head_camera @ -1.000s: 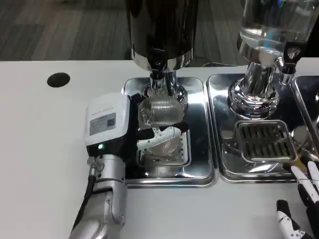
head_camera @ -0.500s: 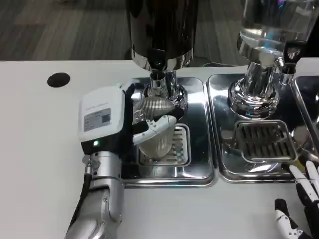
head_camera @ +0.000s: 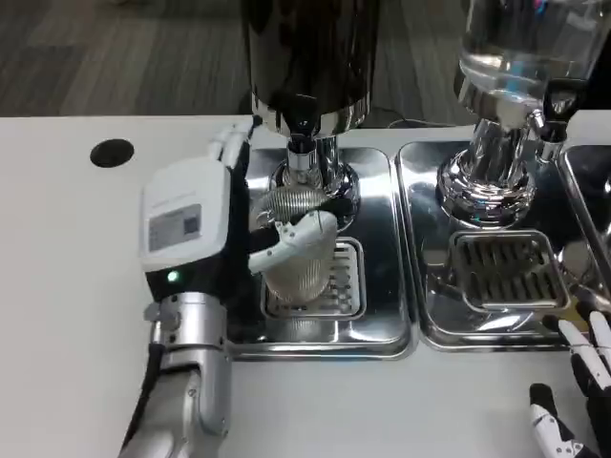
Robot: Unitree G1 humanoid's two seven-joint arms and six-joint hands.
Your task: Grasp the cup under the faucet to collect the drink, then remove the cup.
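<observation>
Cup [head_camera: 301, 258] — released by the left robot hand [head_camera: 205, 224] — sits directly beneath the faucet [head_camera: 304, 143].

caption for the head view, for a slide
Left hand releases the ribbed clear cup beneath the dark dispenser's faucet, on the drip tray.

Cup [head_camera: 301, 253] over drain grate [head_camera: 336, 291] in left tray [head_camera: 382, 329], directly under faucet [head_camera: 303, 129] of dispenser [head_camera: 310, 57] at 12 o'clock. Left hand [head_camera: 205, 229] at cup's 9 o'clock, fingers [head_camera: 291, 243] open, thumb across it. Second tray [head_camera: 430, 315] and dispenser [head_camera: 516, 67] at 3 o'clock. Right hand [head_camera: 578, 401] on counter [head_camera: 67, 286] at 4 o'clock.
</observation>
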